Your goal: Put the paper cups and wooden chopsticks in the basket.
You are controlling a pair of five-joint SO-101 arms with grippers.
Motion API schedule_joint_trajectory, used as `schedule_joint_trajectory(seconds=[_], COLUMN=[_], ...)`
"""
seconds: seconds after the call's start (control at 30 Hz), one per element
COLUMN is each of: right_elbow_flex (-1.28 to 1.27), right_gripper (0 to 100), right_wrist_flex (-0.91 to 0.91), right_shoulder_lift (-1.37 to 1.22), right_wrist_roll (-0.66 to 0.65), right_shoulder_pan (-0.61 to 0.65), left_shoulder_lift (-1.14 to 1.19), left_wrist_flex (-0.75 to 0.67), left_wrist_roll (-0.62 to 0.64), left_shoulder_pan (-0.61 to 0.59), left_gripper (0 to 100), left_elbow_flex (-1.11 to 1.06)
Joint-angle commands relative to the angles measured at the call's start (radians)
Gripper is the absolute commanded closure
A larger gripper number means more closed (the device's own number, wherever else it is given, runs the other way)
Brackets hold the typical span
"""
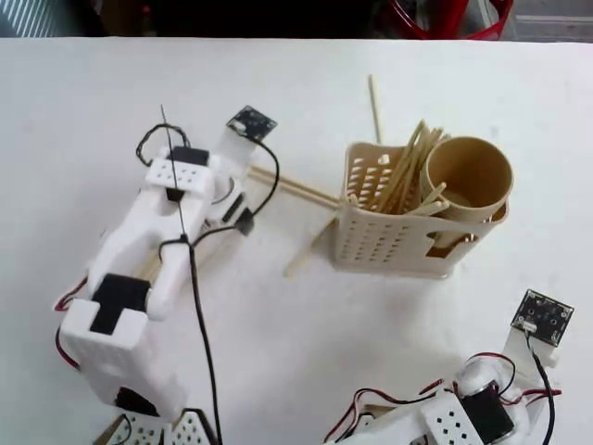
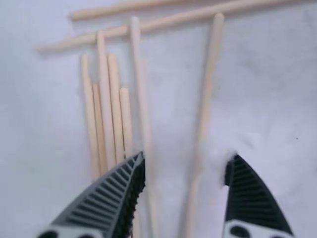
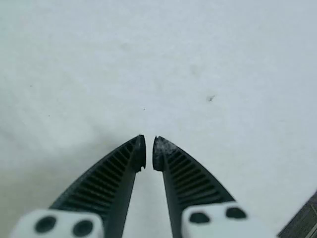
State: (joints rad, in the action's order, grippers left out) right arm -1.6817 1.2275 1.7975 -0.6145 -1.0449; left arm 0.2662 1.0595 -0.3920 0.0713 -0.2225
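The cream perforated basket [image 1: 389,241] stands right of centre on the white worktop [image 1: 278,352]. A paper cup [image 1: 468,176] stands upright inside it, beside a bundle of wooden chopsticks [image 1: 403,171] leaning against the rim. A single chopstick [image 1: 373,107] lies on the worktop beyond the basket. A slanted chopstick [image 1: 306,255] lies by the basket's near left corner, and a pair of chopsticks [image 1: 301,188] runs from the left arm [image 1: 157,250] toward the basket's side. The left hand [image 2: 187,163] hangs low over loose chopsticks [image 2: 111,114] lying side by side, its jaws spread wide, with two long chopsticks [image 2: 205,109] running into the gap between them. The right hand [image 3: 148,148] is over bare worktop near the front right, its tips drawn almost together and holding nothing.
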Motion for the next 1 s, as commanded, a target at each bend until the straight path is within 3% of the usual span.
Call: schedule_joint_trajectory(seconds=[0.0, 0.27, 0.37, 0.47, 0.77, 0.97], right_elbow_flex=[-0.009, -0.009, -0.009, -0.009, -0.009, -0.009], right_gripper=[96.1, 96.1, 96.1, 96.1, 96.1, 96.1], right_wrist_flex=[-0.001, -0.001, -0.001, -0.001, -0.001, -0.001], right_shoulder_lift=[0.001, 0.001, 0.001, 0.001, 0.001, 0.001], right_wrist_roll=[-0.008, -0.008, -0.008, -0.008, -0.008, -0.008], right_shoulder_pan=[-0.007, -0.007, -0.007, -0.007, -0.007, -0.007], left_shoulder_lift=[0.008, 0.196, 0.248, 0.251, 0.262, 0.263], left_wrist_flex=[-0.018, 0.124, 0.153, 0.158, 0.152, 0.157], left_wrist_roll=[-0.018, -0.012, -0.012, -0.012, -0.014, -0.014], left_shoulder_pan=[-0.012, -0.045, -0.048, -0.044, -0.038, -0.038], left_gripper=[74, 74, 79, 87, 98, 97], left_elbow_flex=[0.023, 0.23, 0.287, 0.292, 0.292, 0.292])
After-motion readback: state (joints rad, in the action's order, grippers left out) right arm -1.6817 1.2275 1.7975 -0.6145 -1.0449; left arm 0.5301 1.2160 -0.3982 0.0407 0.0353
